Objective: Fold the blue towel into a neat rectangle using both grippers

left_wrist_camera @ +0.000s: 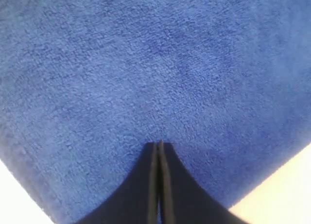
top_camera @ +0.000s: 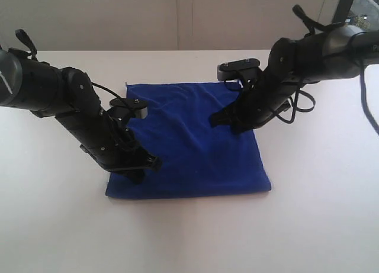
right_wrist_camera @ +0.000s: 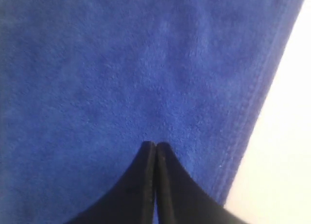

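Observation:
The blue towel [top_camera: 195,148] lies spread flat on the white table, roughly square. My left gripper [top_camera: 137,173] rests low on its near-left corner, jaws nearly shut, most likely with the towel's corner between them; in the left wrist view the closed tips [left_wrist_camera: 159,145] sit against the blue towel [left_wrist_camera: 146,63], with table showing at both lower corners. My right gripper [top_camera: 218,120] is down over the towel's right part, shut and empty. In the right wrist view its tips [right_wrist_camera: 155,145] touch the blue towel [right_wrist_camera: 121,63] close to a stitched hem [right_wrist_camera: 252,102].
The white table [top_camera: 320,214] runs all round the towel. A pale wall [top_camera: 177,18] stands behind, with a dark window frame [top_camera: 346,3] at the far right. Both dark arms reach in from the sides, cables hanging off the right one [top_camera: 299,104].

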Tool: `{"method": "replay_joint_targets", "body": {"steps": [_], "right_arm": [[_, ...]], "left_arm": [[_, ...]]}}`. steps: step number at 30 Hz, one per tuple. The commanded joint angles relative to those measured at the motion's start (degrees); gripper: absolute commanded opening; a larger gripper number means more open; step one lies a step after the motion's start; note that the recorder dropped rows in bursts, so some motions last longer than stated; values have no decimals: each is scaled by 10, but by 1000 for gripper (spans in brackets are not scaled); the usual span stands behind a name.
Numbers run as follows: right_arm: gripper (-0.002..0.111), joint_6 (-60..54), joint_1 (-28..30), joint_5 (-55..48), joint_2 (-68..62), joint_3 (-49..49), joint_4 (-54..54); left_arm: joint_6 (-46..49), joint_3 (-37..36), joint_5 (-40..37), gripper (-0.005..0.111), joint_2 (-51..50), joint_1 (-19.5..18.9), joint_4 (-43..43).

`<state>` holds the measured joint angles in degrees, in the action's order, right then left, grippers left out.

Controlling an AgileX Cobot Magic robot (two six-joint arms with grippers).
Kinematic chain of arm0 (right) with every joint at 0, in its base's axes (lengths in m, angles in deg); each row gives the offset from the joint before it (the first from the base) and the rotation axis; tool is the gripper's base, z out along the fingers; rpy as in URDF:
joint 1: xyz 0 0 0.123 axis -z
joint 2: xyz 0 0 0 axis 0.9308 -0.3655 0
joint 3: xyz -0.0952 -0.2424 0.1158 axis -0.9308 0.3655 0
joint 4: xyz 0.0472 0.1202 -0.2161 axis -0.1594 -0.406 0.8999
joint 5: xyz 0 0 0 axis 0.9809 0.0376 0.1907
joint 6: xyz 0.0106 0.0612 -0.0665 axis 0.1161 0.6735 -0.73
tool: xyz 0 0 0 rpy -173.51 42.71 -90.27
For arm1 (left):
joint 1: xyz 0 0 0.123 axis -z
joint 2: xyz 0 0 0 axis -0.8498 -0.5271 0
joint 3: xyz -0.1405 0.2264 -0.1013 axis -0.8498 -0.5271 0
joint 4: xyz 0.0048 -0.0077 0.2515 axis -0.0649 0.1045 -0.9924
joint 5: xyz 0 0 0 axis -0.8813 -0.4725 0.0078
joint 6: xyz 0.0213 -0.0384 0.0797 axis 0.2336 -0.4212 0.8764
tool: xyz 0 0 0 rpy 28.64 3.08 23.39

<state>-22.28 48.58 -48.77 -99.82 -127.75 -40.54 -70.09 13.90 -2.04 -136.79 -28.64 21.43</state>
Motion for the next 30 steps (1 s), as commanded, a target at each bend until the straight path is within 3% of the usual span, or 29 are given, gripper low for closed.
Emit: {"method": "replay_joint_targets", "body": {"steps": [1, 8, 15, 20, 25, 30], "right_arm": [[0, 2, 0, -9, -26, 3, 2], [0, 9, 0, -30, 6, 2, 15], [0, -2, 0, -93, 103, 2, 15], [0, 4, -8, -132, 137, 46, -18], [0, 4, -53, -101, 141, 130, -48], [0, 4, -80, -50, 141, 169, -57]], "left_arm": [[6, -6, -14, 0, -6, 4, -5], [33, -5, -15, 0, 8, 4, -5], [70, 3, -36, 0, 108, 3, -34], [59, 0, -107, 0, 136, 3, -45], [59, -58, -112, 0, 135, 6, -11], [60, -104, -52, 0, 135, 11, -2]]}}
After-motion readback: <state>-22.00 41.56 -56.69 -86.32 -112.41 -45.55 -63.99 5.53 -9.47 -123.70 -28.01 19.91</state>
